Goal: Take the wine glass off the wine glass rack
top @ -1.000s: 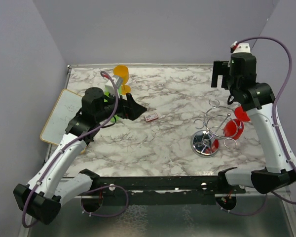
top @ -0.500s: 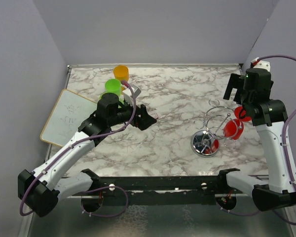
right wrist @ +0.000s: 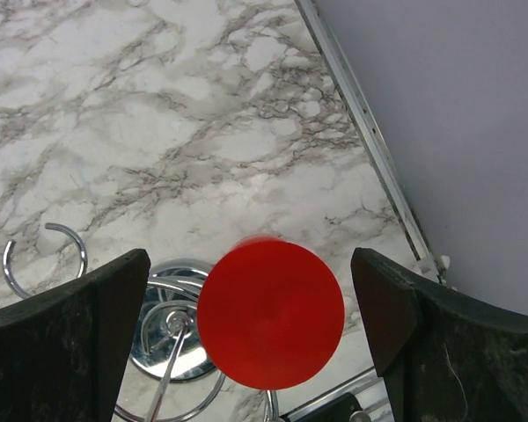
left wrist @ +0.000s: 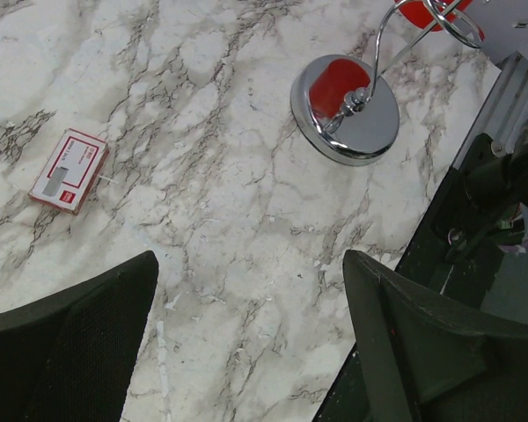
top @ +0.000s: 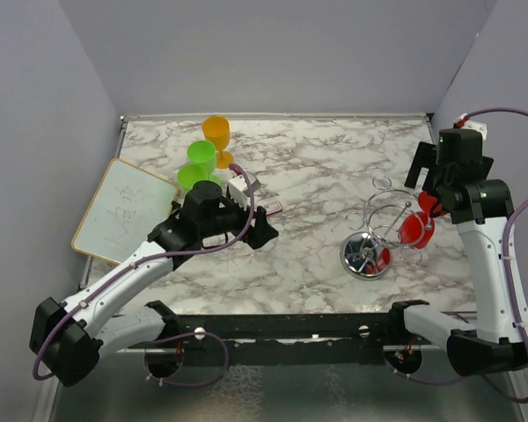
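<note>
A red wine glass hangs upside down in the chrome wine glass rack at the right of the marble table. In the right wrist view its round red foot faces up, with the rack's shiny base below it. My right gripper hovers open just above the glass, its fingers wide on either side of the foot without touching it. My left gripper is open over bare marble at centre-left, its fingers empty. The rack base lies ahead of it.
Two green cups and an orange cup stand at the back left. A whiteboard lies at the left edge. A small red-and-white card rests on the marble near my left gripper. The side wall rises close beside the rack.
My left arm swung right and toward the near edge, uncovering the green cups. My right arm moved right and down until it hovered over the red glass.
</note>
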`<state>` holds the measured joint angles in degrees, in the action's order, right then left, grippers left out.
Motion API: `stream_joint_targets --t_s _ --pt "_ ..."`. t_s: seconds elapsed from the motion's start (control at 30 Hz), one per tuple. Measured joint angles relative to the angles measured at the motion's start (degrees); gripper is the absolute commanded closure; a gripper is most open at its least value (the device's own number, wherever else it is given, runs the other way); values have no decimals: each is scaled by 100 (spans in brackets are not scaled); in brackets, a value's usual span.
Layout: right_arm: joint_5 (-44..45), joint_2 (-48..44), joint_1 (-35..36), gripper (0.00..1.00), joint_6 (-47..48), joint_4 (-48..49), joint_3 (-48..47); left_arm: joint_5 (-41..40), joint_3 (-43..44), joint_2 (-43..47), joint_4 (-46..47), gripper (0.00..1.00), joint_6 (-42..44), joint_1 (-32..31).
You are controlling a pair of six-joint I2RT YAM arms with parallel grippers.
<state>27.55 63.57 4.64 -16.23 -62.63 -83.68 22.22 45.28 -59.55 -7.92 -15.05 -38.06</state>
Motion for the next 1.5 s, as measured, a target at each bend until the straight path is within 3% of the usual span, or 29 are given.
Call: stream_joint_targets --t_s 1.1,1.5 --pt "11 -590 -92 0 -496 -138 905 -289 0 46 -70 12 227 -407" --pt "-177 -820 -98 8 -612 -74 1161 -376 0 46 -72 12 264 -407"
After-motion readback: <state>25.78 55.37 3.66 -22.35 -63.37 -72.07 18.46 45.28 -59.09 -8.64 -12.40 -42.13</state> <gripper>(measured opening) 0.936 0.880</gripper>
